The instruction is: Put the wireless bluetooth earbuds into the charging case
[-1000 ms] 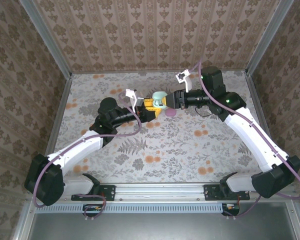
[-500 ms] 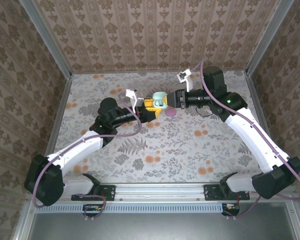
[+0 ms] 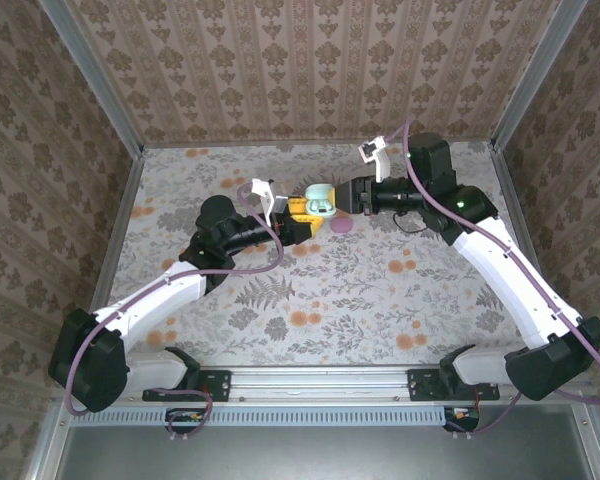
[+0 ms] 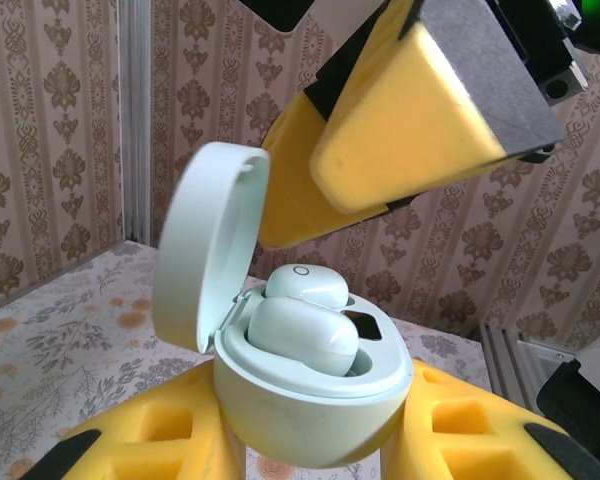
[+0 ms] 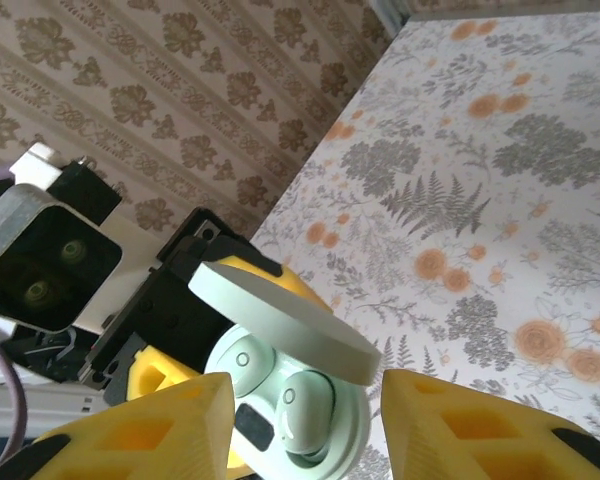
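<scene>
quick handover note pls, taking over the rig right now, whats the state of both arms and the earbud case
Left end effector: shut on the charging case, holding it above the table with its lid open.
Right end effector: open and empty, close to the lid; I cannot tell whether it touches it.
Done: two pale earbuds sit side by side in the case's wells.
Left: check that both are fully seated, probably close the lid, then set the case down.
Note: a pinkish-purple item lies on the table beside the end effectors, too small to identify.
</scene>
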`<state>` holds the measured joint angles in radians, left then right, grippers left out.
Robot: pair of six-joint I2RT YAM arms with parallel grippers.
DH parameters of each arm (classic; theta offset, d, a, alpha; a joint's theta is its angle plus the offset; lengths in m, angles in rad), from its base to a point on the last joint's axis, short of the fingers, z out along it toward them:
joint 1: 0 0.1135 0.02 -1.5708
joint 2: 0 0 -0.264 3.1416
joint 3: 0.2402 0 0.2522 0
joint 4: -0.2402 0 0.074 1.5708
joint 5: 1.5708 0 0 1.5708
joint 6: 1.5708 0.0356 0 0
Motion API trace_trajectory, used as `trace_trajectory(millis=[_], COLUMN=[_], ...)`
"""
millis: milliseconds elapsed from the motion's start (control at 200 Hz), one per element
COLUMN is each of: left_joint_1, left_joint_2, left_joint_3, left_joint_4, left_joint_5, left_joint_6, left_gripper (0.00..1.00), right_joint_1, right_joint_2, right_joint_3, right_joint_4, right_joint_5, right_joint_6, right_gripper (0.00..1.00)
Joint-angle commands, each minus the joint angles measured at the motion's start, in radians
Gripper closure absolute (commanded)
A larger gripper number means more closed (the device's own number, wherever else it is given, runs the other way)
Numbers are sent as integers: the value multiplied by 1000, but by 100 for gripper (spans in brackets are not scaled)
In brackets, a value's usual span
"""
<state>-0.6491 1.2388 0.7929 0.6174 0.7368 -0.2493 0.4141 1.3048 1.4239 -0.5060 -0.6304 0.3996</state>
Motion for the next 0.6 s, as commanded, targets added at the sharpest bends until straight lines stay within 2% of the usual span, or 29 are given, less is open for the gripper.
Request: trace_trajectory(millis=[0,125,430,595], left_joint_1=[-7,-9,-19,-28], left_joint_2=[-33,-36,-35,-33], left_joint_3=[30,33,40,46], left_joint_4=[10,-10,-45,-43], left_joint_5=[18,16,18,28], left_joint_6=[28,47,73,77], left_gripper=[71,71,71,71], right_joint_1=[-8,-23,-64,-66], right_joint_2=[-44,-69,-100,-41], right_joint_3=[5,-15,-42,-21], right_joint_4=[-22,-4,125,146], right_joint_5=[71,107,42,17], right_joint_6=[1,23,137,213], right_gripper=[55,55,50,48])
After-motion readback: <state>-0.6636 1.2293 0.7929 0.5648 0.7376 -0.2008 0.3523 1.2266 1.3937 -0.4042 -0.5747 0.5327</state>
